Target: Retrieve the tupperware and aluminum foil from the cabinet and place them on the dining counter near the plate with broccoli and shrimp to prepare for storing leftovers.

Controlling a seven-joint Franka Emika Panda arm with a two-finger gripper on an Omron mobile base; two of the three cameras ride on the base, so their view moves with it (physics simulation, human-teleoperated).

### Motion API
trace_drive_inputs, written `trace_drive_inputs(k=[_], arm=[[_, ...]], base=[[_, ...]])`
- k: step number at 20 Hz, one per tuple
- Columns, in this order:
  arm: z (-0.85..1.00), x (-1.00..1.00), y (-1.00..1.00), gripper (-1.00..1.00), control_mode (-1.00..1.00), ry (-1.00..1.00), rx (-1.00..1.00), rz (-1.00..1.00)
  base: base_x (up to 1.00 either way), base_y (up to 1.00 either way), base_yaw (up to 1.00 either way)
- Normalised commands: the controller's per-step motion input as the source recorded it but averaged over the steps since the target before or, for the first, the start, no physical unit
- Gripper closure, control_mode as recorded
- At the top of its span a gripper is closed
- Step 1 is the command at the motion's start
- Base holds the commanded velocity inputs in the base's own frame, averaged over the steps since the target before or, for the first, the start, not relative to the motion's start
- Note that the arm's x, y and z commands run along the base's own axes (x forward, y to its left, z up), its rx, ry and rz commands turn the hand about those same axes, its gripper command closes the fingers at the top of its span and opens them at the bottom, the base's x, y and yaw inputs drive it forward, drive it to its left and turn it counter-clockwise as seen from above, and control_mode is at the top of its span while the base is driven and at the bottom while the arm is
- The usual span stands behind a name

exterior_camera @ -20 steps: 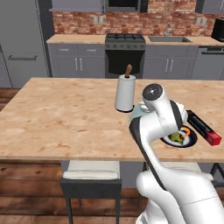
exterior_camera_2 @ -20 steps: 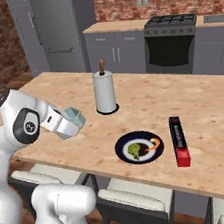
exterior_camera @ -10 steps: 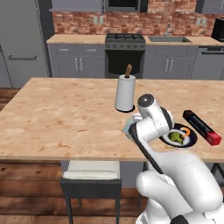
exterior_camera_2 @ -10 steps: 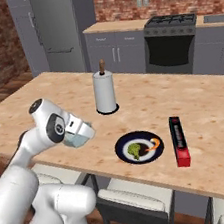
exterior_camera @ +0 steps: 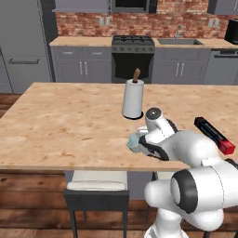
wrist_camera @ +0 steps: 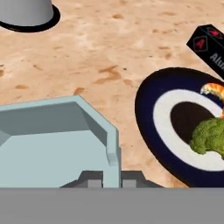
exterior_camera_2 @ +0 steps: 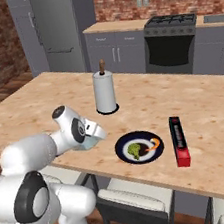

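Tupperware [wrist_camera: 57, 144] — clamped in gripper [exterior_camera_2: 94, 135], low over dining counter [exterior_camera: 60, 125] beside plate [exterior_camera_2: 139, 147]; foil box [exterior_camera_2: 178, 140] already placed. Next, likely: lower, release.

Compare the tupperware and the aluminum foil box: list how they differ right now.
The tupperware is a pale teal-grey open tub; the aluminum foil is a long slim black box with a red end. The tupperware is held by the shut gripper on the plate's left; the foil lies flat on the dining counter to its right.
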Motion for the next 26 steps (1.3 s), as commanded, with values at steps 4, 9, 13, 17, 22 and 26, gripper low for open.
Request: trace_drive_inputs(k=[4,9,13,17,22,26], arm=[[-0.56,0.64,-0.20,1.00,-1.00,0.02,0.03,0.08],[-0.31,0.46,-0.42,-1.00,-1.00,0.00,0.04,0.04],[0.04,0.02,-0.46,-1.00,-1.00,0.00,0.02,0.03],[0.71,-0.12,-0.36,-1.00,-1.00,-0.02,0.00,0.11],[1.00,-0.36,-0.39,-1.00,-1.00,-0.06,0.00,0.18],[1.00,-0.71,-0.32,-1.00,-1.00,-0.04,0.00,0.21]], base=[[0.00,0.00,0.00],[0.00,0.00,0.00],[0.00,0.00,0.00],[0.00,0.00,0.00],[0.00,0.00,0.00],[0.00,0.00,0.00]])
